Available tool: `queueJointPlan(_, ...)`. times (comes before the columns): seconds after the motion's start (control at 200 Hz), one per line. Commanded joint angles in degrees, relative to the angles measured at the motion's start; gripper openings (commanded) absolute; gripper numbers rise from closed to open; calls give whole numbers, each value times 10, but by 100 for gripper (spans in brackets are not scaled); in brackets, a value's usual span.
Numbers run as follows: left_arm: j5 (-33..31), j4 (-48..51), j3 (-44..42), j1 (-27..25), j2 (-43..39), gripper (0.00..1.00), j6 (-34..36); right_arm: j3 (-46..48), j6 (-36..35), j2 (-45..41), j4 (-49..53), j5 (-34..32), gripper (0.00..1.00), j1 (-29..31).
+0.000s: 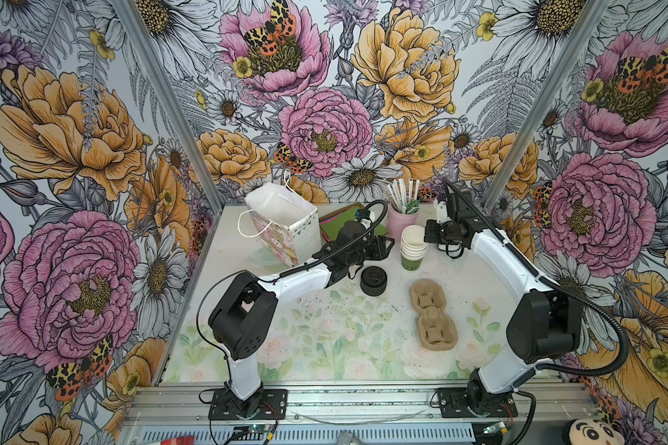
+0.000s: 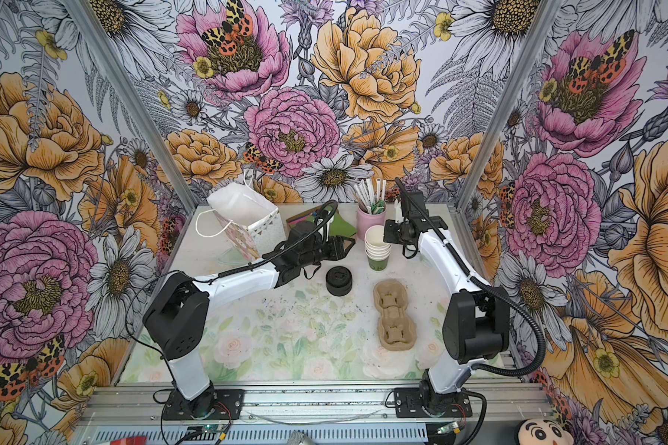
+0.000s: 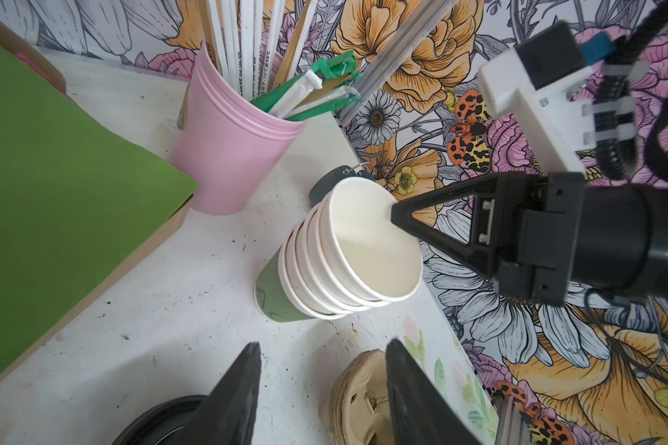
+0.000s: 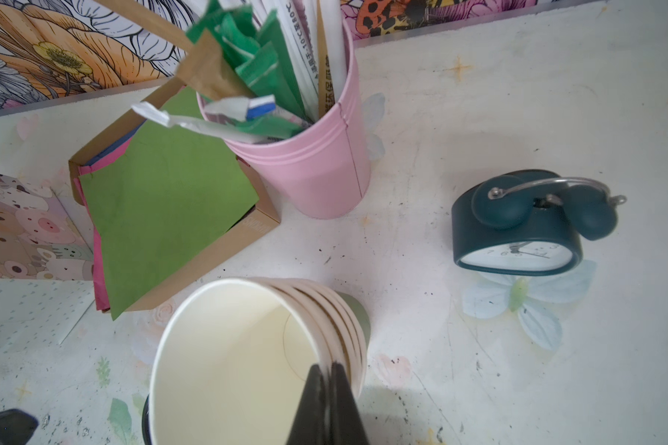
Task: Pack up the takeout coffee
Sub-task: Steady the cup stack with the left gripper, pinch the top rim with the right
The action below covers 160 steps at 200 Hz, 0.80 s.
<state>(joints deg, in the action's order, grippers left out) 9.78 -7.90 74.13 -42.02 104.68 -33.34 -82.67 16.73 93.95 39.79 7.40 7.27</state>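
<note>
- Progress: early stage. No lidded cup appears in any view, so the coffee is not yet made up.
- Task item: the nearest thing to it is the top cup (image 4: 228, 346) of the stack (image 1: 413, 246), lidless and white inside. It stands right of centre, in the upper half of both top views.
- Right hand (image 4: 326, 368): closed on that cup's rim, one finger inside the wall and one outside. Whether the cup has lifted from the stack cannot be told.
- Left hand (image 3: 323, 346): fingers partly apart, holding nothing. In both top views it sits just left of the stack, near the lids (image 1: 373, 281).
- Outstanding, by judgement: separate the cup, fit a lid, pack it.
- The bag (image 1: 282, 219), at the upper left of the surface (image 1: 324, 327), shows no cup inside. The carrier (image 1: 432, 316), at the lower right, has empty pockets.
- Right wrist view only: the whole clock (image 4: 517, 231), which the right arm hides in both top views.
- Left wrist view only: the gap between the left fingers.
- Top views only: the bag's open mouth.
</note>
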Motion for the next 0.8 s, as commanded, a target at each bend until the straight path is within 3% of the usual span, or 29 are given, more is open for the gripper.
queueJointPlan(0.0, 21, -5, 28, 2, 24, 54, -8, -9, 4, -29, -6, 7, 0, -3)
queueJointPlan(0.795, 51, 90, 159, 3, 127, 44, -23, 20, 19, -24, -10, 67, 0, -29)
